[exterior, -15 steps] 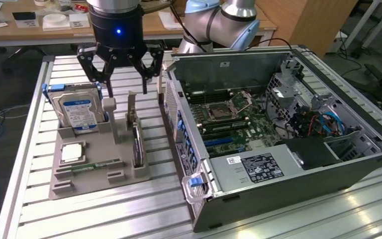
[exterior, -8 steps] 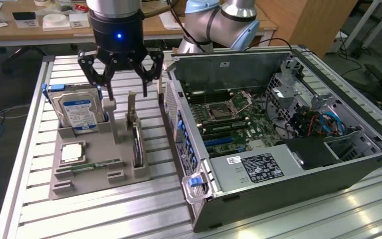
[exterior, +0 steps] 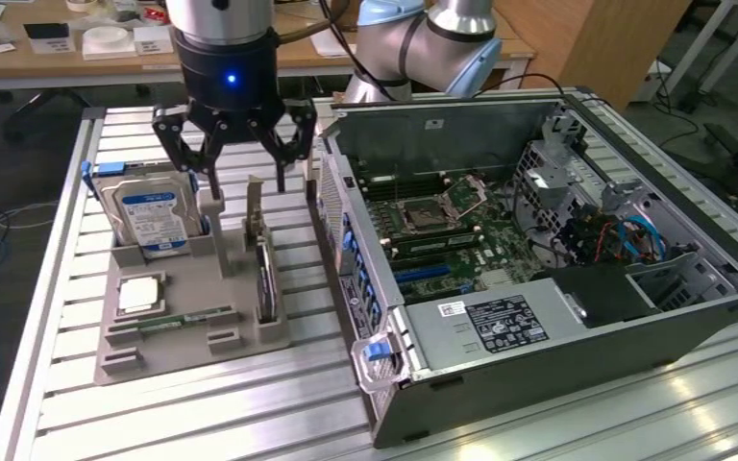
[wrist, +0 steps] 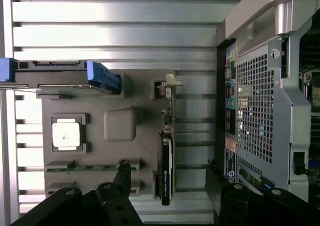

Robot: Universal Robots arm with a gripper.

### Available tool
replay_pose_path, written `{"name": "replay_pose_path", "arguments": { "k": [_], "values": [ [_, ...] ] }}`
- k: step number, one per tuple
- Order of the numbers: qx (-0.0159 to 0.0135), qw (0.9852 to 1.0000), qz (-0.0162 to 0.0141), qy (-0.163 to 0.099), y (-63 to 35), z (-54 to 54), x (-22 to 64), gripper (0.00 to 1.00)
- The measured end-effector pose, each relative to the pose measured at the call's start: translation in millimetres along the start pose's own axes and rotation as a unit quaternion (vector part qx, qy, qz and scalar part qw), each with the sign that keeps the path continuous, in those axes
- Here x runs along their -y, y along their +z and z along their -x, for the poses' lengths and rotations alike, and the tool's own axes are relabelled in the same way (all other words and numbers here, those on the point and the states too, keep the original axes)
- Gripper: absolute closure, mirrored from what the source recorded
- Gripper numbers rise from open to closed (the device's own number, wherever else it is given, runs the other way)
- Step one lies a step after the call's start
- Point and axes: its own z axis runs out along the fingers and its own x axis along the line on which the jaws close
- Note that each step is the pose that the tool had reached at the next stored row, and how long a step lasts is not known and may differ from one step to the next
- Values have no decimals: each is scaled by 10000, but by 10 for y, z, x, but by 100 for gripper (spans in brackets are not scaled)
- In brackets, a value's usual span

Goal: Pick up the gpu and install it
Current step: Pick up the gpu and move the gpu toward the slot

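Exterior view: gripper hangs over the grey holder tray, fingers spread wide and grasping nothing, one on each side of the gpu. The card stands on edge in its slot, on the tray side nearest the computer case. Risk, as I judge it: the card is thin (silver bracket at one end), so an off-centre pinch could tilt it or jam it in the slot. The case-side finger has little room and could clip the case wall. Around: hard drive upright in the tray just beside the other finger; processor chip lying flat and memory stick standing on edge, apart from the fingers.
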Motion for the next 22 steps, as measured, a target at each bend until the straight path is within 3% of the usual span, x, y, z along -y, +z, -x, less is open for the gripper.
{"name": "replay_pose_path", "arguments": {
  "k": [22],
  "values": [
    [-18,10000,0,-1,181,0,103,29]
  ]
}}
